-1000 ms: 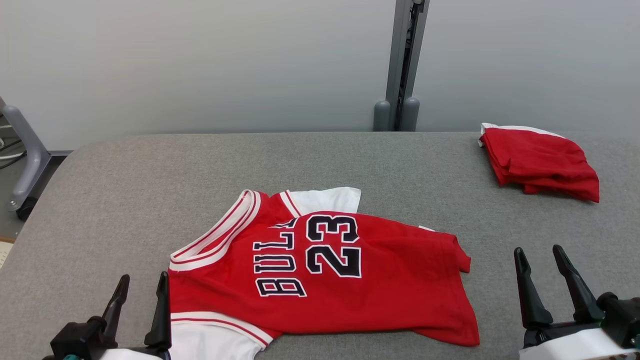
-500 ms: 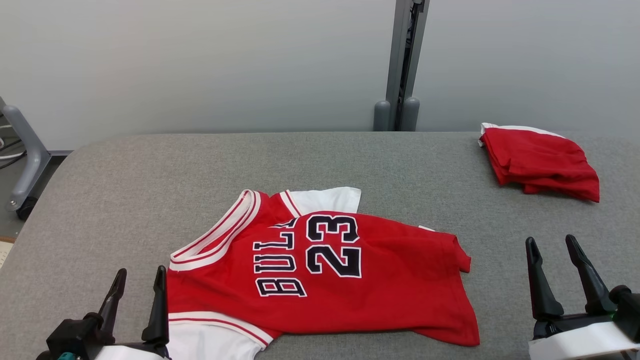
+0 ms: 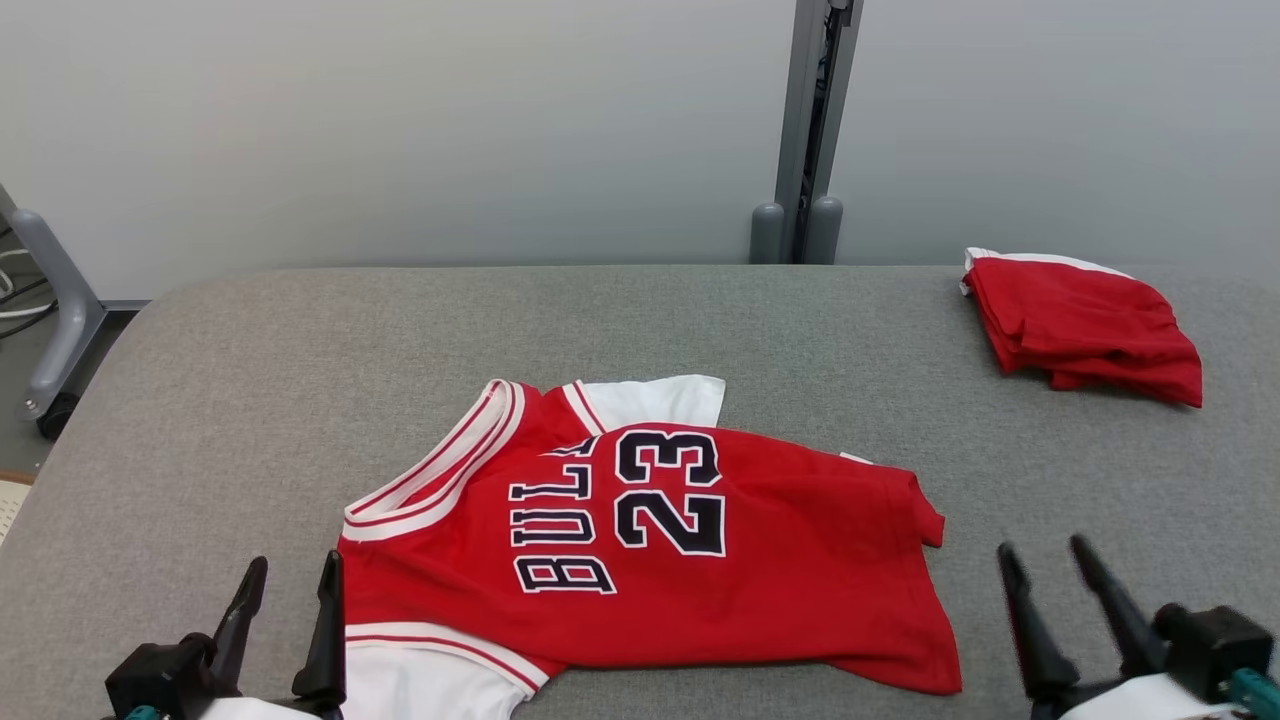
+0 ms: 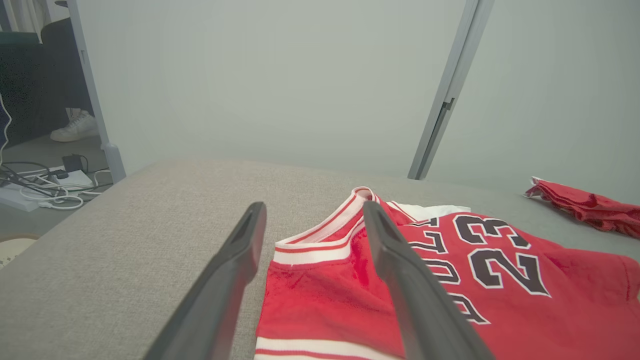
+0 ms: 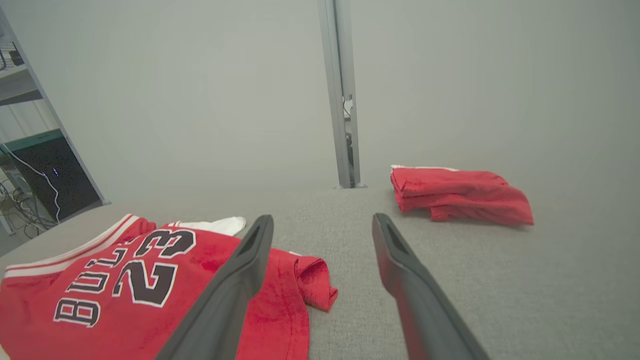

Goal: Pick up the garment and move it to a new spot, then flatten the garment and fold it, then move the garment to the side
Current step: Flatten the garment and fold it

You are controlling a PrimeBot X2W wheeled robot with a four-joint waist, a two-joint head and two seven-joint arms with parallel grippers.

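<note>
A red jersey (image 3: 650, 550) with white trim and "BULLS 23" in dark letters lies spread on the grey padded table (image 3: 300, 340), its collar toward the left. The same jersey (image 4: 450, 280) fills the lower right of the left wrist view, and the jersey (image 5: 125, 285) lies lower left in the right wrist view. My left gripper (image 3: 293, 582) stands open at the jersey's near-left corner, holding nothing; its right finger overlaps the white hem. My right gripper (image 3: 1045, 565) is open beside the jersey's right end, above bare table.
A second red garment (image 3: 1085, 325), folded, rests at the table's far right near the back edge. A grey metal post (image 3: 805, 130) rises behind the table against a pale wall. A chair leg (image 3: 50, 310) stands off the left edge.
My right gripper has dropped lower and moved left, closer to the jersey's right end. The left gripper has barely shifted. The jersey lies as before.
</note>
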